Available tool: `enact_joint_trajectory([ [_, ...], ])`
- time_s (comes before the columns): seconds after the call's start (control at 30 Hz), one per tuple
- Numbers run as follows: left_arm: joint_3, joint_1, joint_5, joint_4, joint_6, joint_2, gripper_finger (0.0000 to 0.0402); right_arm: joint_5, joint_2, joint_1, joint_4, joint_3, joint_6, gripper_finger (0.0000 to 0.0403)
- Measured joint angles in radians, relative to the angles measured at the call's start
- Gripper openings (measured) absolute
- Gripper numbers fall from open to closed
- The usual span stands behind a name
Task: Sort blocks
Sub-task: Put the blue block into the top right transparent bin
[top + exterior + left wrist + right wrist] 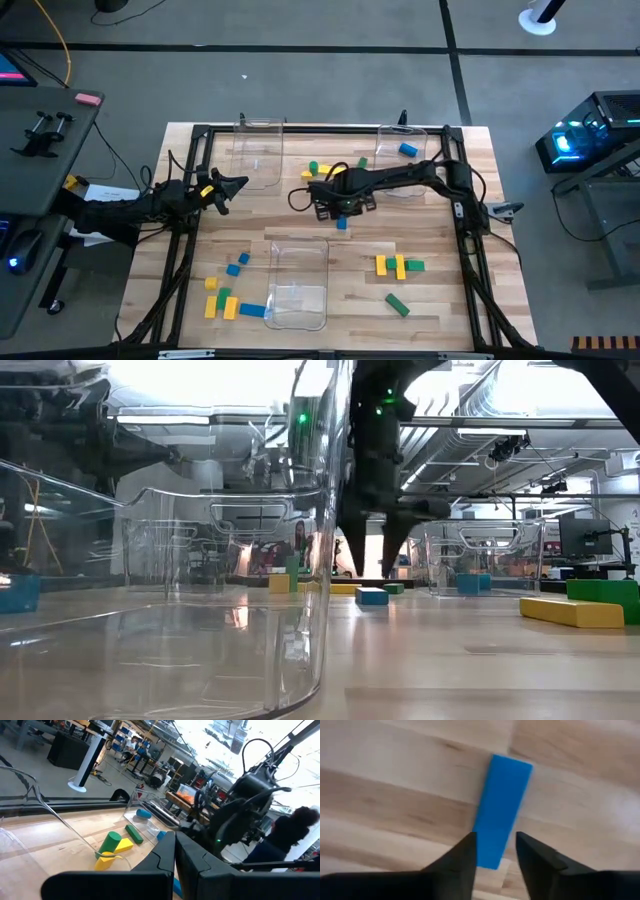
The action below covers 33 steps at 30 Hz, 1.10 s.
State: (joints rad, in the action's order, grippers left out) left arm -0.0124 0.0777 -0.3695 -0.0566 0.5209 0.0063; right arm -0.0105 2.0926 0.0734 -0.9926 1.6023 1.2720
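A blue block (501, 805) lies flat on the wooden table (300, 215) near its middle, also seen in the high view (342, 223) and the low view (372, 596). My right gripper (496, 855) points down over the block's end. It is open, with one finger on each side of the block and the tips just above it (370, 568). My left gripper (240, 183) waits shut at the table's left side, level above the wood (174, 851). More yellow, green and blue blocks lie scattered on the table.
Three clear bins stand on the table: far left (258, 150), far right (400, 165) with a blue block (408, 149) inside, and near centre (298, 285). Blocks lie near left (225, 295), near right (398, 266) and far centre (320, 170).
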Motion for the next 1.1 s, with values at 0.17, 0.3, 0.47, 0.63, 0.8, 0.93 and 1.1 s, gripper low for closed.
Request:
enact_joint_trajectory([
  [0.17,0.000,0.000,0.000,0.000,0.000,0.000,0.0000,0.026,0.000,0.012,0.061,-0.036,0.030,0.0202],
  [0.3,0.000,0.000,0.000,0.000,0.000,0.000,0.0000,0.026,-0.001,0.012,0.096,-0.065,0.046,0.0210],
  [0.47,0.000,0.000,0.000,0.000,0.000,0.000,0.0000,0.018,-0.002,0.009,0.110,-0.130,0.111,0.0210],
  [0.63,0.000,0.000,0.000,0.000,0.000,0.000,0.0000,0.021,-0.010,0.001,0.145,-0.168,0.087,0.0194],
  [0.8,0.000,0.000,0.000,0.000,0.000,0.000,0.0000,0.031,-0.009,-0.004,0.057,-0.108,-0.048,0.0121],
  [0.93,0.000,0.000,0.000,0.000,0.000,0.000,0.0000,0.093,-0.086,-0.004,-0.018,-0.011,-0.155,0.0122],
  [1.1,0.000,0.000,0.000,0.000,0.000,0.000,0.0000,0.302,-0.242,0.016,-0.256,0.058,-0.202,0.0122],
])
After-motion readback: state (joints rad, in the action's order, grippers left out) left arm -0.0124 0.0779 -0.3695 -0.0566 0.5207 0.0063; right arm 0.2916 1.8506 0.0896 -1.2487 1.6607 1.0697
